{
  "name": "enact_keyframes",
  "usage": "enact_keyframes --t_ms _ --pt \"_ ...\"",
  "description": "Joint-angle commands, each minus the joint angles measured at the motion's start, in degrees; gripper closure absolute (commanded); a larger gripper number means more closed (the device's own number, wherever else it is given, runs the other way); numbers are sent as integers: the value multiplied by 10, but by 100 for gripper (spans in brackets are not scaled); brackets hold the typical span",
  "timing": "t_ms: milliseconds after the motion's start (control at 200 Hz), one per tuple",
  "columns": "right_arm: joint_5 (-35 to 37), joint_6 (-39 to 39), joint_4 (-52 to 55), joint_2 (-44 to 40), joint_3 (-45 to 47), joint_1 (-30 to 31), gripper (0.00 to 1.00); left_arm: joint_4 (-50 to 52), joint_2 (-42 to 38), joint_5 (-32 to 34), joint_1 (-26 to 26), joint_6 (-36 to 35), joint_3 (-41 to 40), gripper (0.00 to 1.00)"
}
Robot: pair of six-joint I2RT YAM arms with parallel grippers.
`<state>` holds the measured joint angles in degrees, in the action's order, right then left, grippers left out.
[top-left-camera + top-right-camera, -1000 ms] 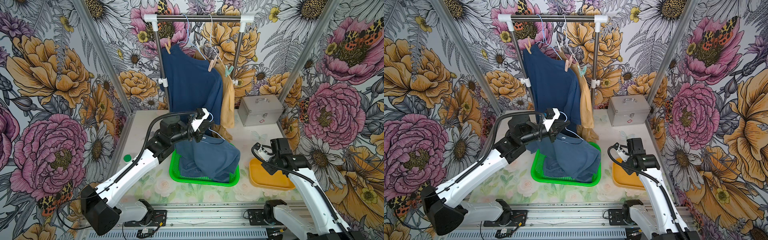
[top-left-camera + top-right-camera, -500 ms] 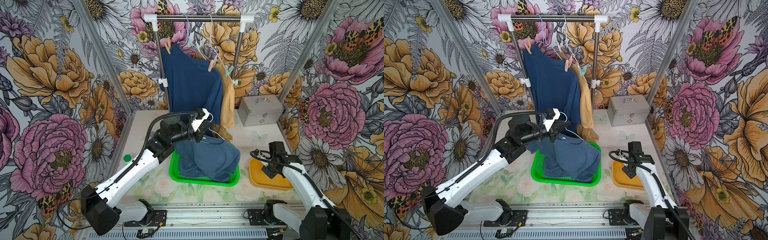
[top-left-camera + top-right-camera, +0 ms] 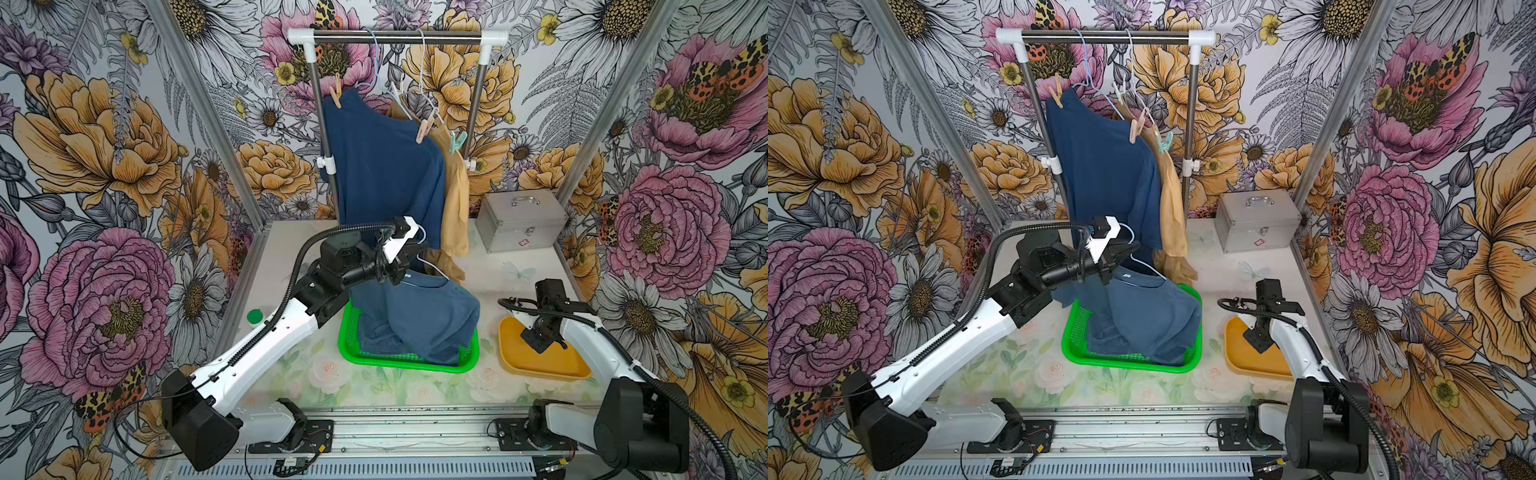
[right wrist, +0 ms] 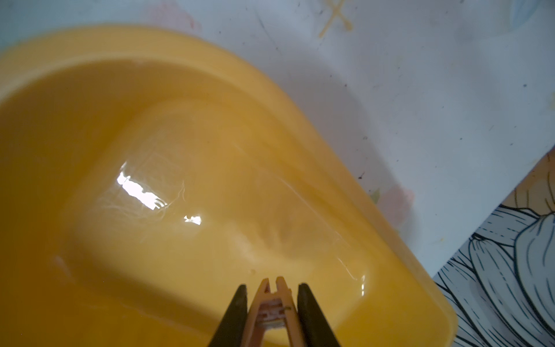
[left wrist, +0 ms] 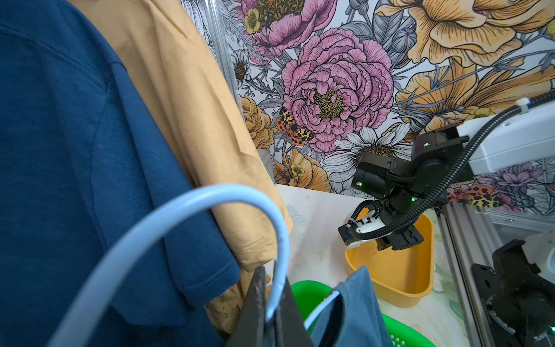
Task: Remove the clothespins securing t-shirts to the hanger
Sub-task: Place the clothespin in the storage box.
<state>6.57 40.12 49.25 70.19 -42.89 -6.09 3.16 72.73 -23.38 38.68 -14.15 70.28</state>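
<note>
As it hangs over the tray point(image 4: 180, 40), right gripper point(image 4: 271, 288) clasps a clothespin point(image 4: 271, 314).

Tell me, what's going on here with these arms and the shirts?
Two robot arms are unpegging shirts. The left arm's jaws are shut on a blue hanger, whose navy shirt slumps into the green basket. The right arm's jaws hold a peach peg above the yellow tray. A second navy shirt and a tan shirt hang on the rack, with pegs still on them.
</note>
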Motion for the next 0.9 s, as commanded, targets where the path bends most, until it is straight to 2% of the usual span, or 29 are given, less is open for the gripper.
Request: enact_keyframes --t_ms 0,290,455,660,890 --pt "-8 -21 -11 9 -27 -4 71 -3 -19 15 3 -14 -3 100" --pt "-19 -143 -7 57 -81 2 71 -3 -12 11 4 -13 -2 100" --pt "-33 -202 4 79 -89 32 71 -4 -11 7 5 -11 2 100" --pt "-45 -240 3 87 -75 59 71 -4 -13 5 5 -10 -1 100" --pt "-25 -260 3 104 -72 79 70 -4 -14 6 6 -10 -1 100"
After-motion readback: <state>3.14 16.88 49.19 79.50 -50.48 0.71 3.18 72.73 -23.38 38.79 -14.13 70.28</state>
